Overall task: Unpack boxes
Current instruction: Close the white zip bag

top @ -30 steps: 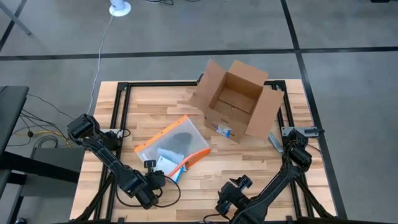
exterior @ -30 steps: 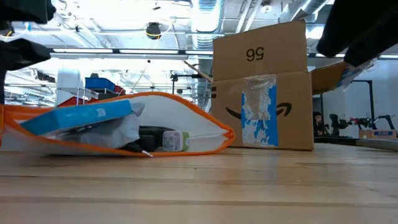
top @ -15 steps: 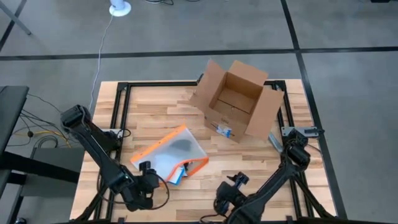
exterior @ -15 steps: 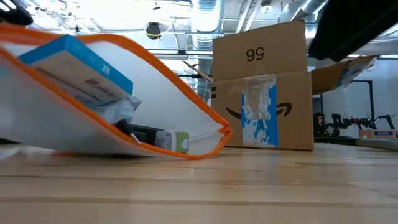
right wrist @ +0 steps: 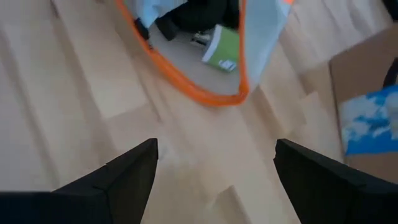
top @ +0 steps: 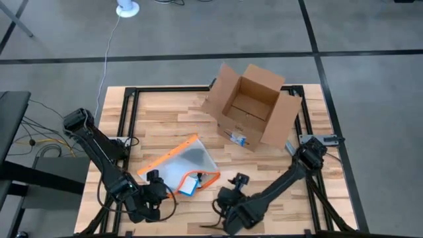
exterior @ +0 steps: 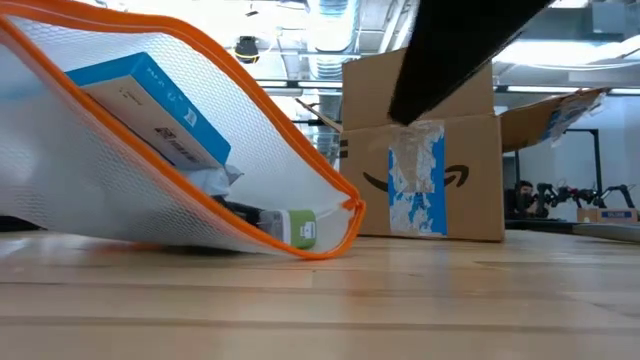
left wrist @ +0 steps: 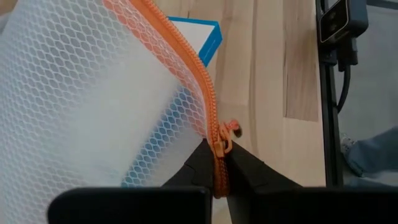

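The brown cardboard shipping box [top: 250, 106] sits open near the counter's [top: 165, 112] far right corner, flaps spread, its interior apparently empty from above. The low view shows blue-and-white tape down its front and "56" printed upside down.

Near the front edge, left of centre, the left end effector [left wrist: 214, 177] is clenched on the zipper edge of the orange-edged mesh pouch [top: 180, 166], which is tilted up off the wood. Inside the pouch lie a blue-and-white carton [exterior: 155, 105] and a green-labelled item [exterior: 300, 228].

The right end effector [right wrist: 214, 165] hovers just beside the pouch's lower corner, fingers spread wide and gripping nothing, low over the counter's front edge.
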